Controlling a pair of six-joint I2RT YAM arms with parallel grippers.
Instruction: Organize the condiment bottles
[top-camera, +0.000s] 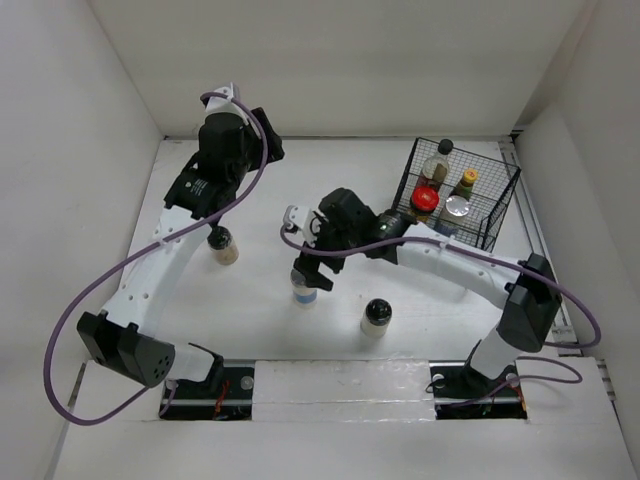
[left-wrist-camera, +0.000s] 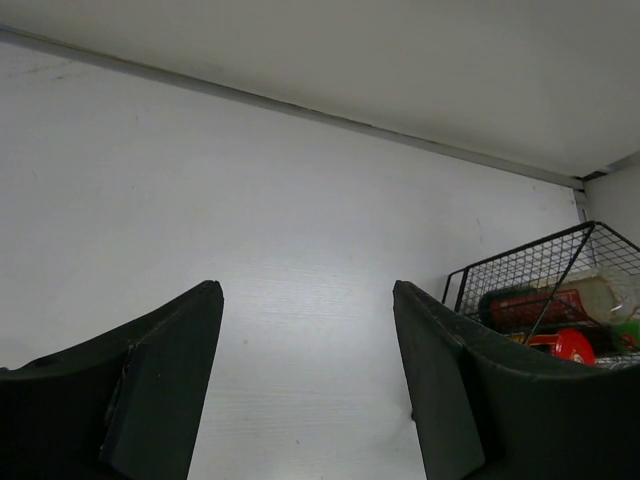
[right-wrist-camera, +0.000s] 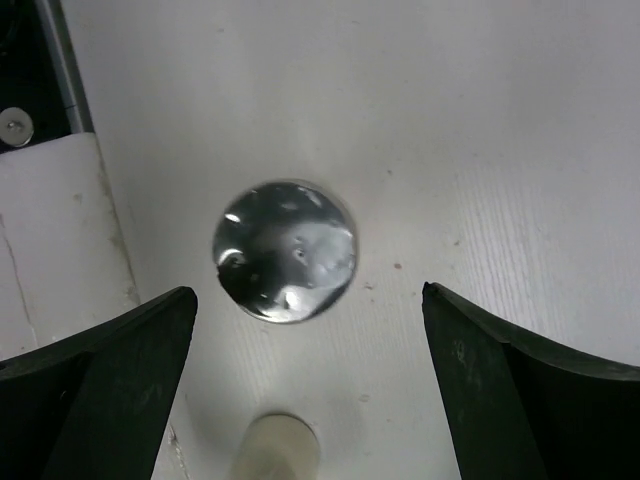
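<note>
A silver-capped, blue-labelled shaker (top-camera: 304, 290) stands mid-table. My right gripper (top-camera: 313, 268) hovers over it, open. In the right wrist view its shiny cap (right-wrist-camera: 285, 250) lies below and just ahead of the right gripper (right-wrist-camera: 308, 290), nearer the left finger, touching neither. A black-capped pale jar (top-camera: 223, 246) stands beside my left forearm; another (top-camera: 376, 317) stands nearer the front. My left gripper (top-camera: 268, 140) is far back, open and empty (left-wrist-camera: 305, 287), above bare table. The black wire rack (top-camera: 500, 205) holds a black-capped bottle (top-camera: 440, 155), a yellow-capped bottle (top-camera: 465, 180), a red-lidded jar (top-camera: 425, 198) and a silver-capped shaker (top-camera: 457, 206).
The rack stands at the back right corner, against the right wall; its corner (left-wrist-camera: 520, 270) shows in the left wrist view. White walls close in the table on three sides. A blurred pale thing (right-wrist-camera: 280, 450) sits low between the right fingers.
</note>
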